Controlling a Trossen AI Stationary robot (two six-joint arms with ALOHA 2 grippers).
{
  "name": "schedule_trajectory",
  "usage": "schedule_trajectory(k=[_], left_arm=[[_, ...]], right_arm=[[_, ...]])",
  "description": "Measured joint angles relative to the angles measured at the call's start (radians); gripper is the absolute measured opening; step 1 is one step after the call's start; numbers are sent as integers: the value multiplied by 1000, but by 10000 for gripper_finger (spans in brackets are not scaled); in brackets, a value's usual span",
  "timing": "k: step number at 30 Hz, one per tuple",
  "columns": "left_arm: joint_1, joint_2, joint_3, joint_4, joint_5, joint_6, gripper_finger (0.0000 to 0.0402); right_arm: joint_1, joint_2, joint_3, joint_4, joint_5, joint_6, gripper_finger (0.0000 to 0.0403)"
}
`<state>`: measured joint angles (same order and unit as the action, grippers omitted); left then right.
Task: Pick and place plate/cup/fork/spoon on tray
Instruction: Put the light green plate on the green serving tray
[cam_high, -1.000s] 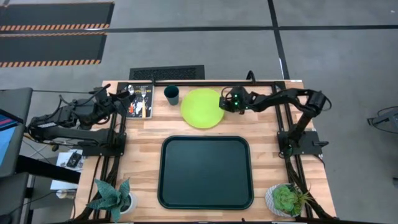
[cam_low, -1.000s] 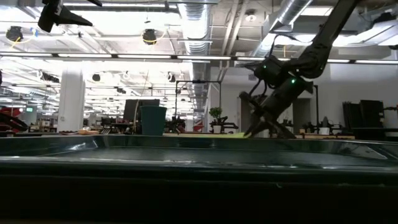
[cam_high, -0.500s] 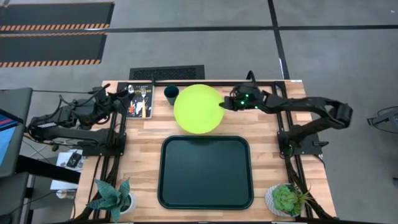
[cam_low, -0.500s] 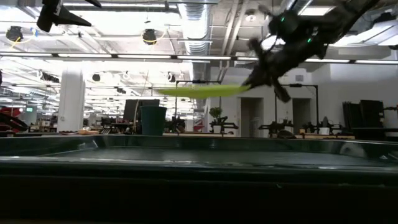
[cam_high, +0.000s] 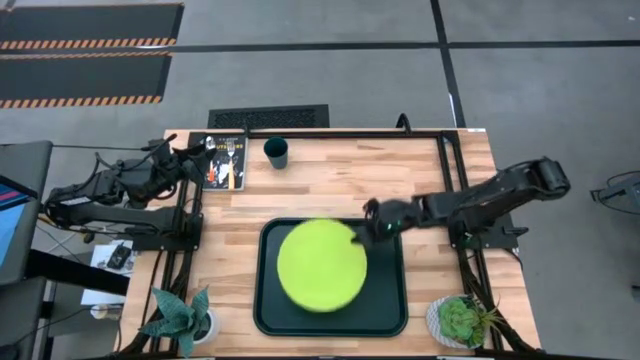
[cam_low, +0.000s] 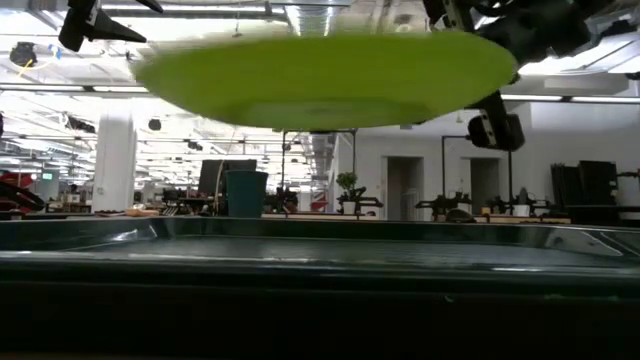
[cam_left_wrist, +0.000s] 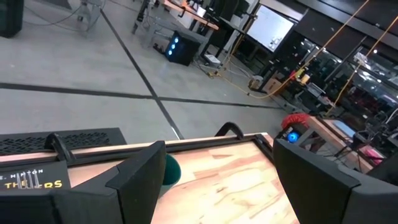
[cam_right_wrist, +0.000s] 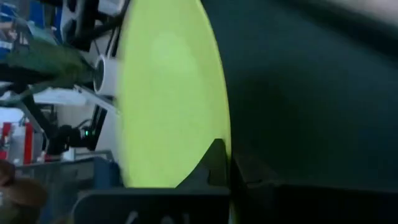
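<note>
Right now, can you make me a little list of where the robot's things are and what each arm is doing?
plate: held in the air above the tray, not set down
tray: on the table, nothing lying in it
right gripper: shut on the plate's rim
left gripper: open, waiting at the table's back left
cup: upright on the table behind the tray

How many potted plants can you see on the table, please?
2. One plant, spiky and dark green, stands at the near left corner of the table; the other plant, rounder and lighter, stands at the near right corner. None seem hidden.
</note>
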<state>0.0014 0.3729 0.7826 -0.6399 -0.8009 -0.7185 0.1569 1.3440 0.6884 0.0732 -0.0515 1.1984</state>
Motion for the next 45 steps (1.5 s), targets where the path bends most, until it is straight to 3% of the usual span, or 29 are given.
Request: schedule_trajectory(k=[8, 16, 27, 45], left_arm=[[0, 0, 0, 1, -26, 0, 283], [0, 0, 0, 1, -42, 0, 283], [0, 0, 0, -6, -46, 0, 283], [0, 0, 0, -6, -44, 3, 283]], right_arm=[[79, 213, 31, 139, 50, 50, 2], [51, 403, 187, 142, -15, -46, 2], [35, 494, 275, 85, -60, -49, 7], [30, 498, 274, 34, -55, -49, 142]])
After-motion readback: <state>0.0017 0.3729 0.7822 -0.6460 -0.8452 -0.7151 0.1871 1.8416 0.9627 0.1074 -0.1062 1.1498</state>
